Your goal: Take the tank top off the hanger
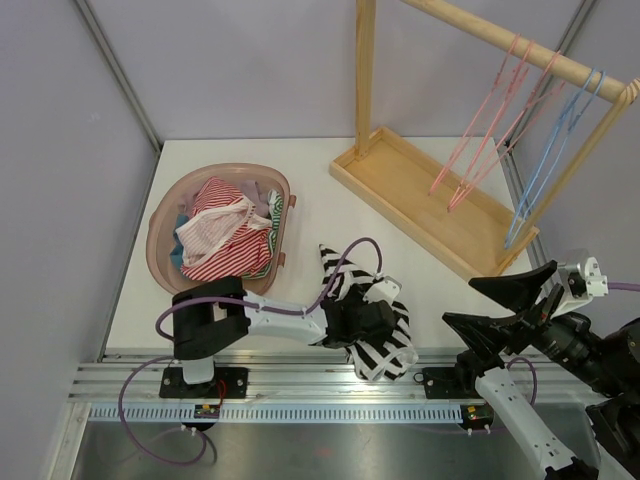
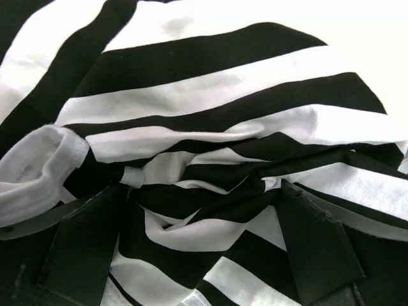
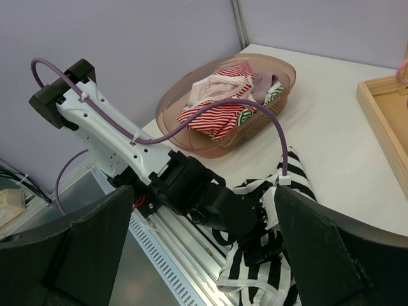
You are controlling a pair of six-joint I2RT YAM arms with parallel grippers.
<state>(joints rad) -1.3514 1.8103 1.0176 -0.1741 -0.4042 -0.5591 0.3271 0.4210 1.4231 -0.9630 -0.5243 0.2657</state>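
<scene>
The tank top (image 1: 378, 330) lies in a crumpled heap at the near edge of the desk (image 1: 310, 190), one corner drooping over the rail in front of the arms. It is black-and-white striped jersey, and I'd judge it light, limp and a bit stretchy: it will sag and bunch wherever it is pinched, and it won't slide much on itself. I can't make out any hanger among its folds from here. If one is buried inside, the white-bound strap or neck edge (image 2: 44, 159) looks like the sensible place to take hold, since that seam is thicker and leads to where a hanger would sit.

The left arm reaches low across the front of the desk, its wrist bent down into the heap. The left end effector (image 2: 201, 239) has its fingers (image 2: 83, 248) spread wide, pressed into the cloth with a ridge of fabric bunched between them. They are not closed on it.

The right arm stands raised at the right side, well apart from the garment. The right end effector (image 1: 459, 301) is fully spread and empty, aimed back towards the left arm.

Behind, a basket (image 1: 165, 215) holds other clothes, and pink and blue hangers (image 1: 490, 130) dangle from a wooden rack (image 1: 400, 180).
</scene>
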